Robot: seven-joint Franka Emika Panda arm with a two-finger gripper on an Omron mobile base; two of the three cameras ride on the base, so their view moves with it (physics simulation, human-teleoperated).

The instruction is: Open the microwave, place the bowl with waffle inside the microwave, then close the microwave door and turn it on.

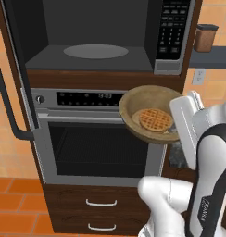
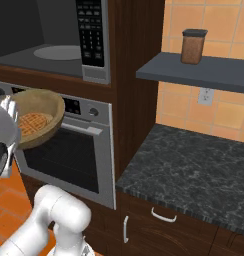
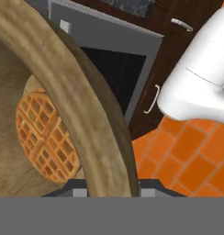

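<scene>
Fingers (image 3: 77,192) clamped on the round tan wooden bowl's (image 1: 133,109) rim; keep it level so the orange waffle (image 1: 155,120) stays put, then lift up-left onto the grey microwave (image 1: 133,58) turntable (image 1: 95,51).

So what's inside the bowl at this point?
One round waffle lies in the bowl, against its lower wall. The bowl's rim hides part of the waffle in the hand view.

walls: orange tile (image 2: 229,112) | floor: orange tile (image 1: 13,208) | cabinets: dark wood (image 2: 136,75) | counter: dark speckled stone (image 2: 194,167) | shelf: grey (image 2: 194,70)
</scene>
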